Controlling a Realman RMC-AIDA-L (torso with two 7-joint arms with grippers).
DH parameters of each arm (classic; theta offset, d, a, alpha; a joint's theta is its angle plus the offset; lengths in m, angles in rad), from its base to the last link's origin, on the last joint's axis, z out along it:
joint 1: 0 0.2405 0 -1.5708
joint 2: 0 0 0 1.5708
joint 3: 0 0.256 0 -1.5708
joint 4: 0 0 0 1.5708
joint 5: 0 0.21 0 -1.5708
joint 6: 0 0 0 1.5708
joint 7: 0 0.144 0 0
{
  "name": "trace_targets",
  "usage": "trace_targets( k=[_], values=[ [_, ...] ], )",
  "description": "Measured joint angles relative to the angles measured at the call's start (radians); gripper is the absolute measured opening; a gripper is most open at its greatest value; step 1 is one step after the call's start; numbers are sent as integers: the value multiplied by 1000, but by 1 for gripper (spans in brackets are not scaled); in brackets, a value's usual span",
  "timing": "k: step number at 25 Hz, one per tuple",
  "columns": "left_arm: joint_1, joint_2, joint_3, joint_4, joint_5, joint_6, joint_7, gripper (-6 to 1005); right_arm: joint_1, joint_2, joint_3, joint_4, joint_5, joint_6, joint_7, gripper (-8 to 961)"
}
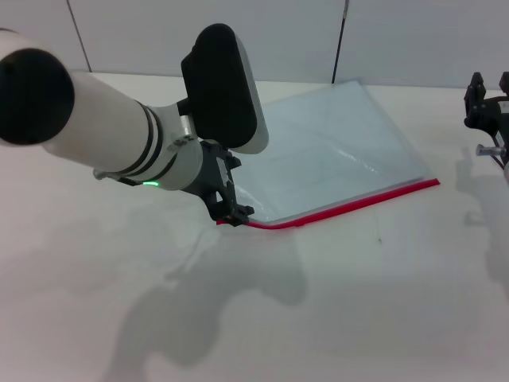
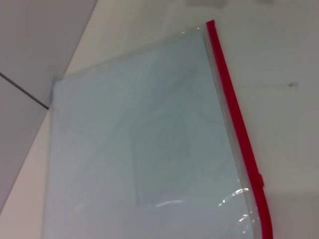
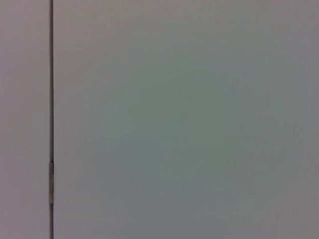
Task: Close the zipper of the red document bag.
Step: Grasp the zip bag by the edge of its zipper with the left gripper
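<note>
We are observing the red document bag (image 1: 334, 151) lying flat on the white bench (image 1: 358, 302), a translucent pale blue-grey pouch set at an angle, its far corner reaching toward the wall panels (image 1: 159, 32). The zipper (image 1: 350, 205) is running as a thin red strip along the bag's near edge, slightly wavy, from the corner on our right down to the left end. Our left hand (image 1: 233, 212) is sitting at that left end of the zipper, low over the bench and touching or just beside the red strip; its fingers are open, not closed on it. In the left wrist view, the bag (image 2: 139, 149) is filling most of the frame with the zipper (image 2: 239, 124) along one side and a small slider bump partway along it. Our right hand (image 1: 487, 103) is hanging at the far right edge, well apart from the bag, its fingers partly open.
</note>
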Motion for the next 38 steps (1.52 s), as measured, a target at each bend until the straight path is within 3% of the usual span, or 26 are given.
trace_targets(
  k=[15,38],
  values=[
    [-34,-2,9,22,15,-83,-8,756,8,0,0,2,0,0,0,394],
    [-81,-3,89,152,56,22,-42,745,11,0,0,0,0,0,0,380]
  ],
)
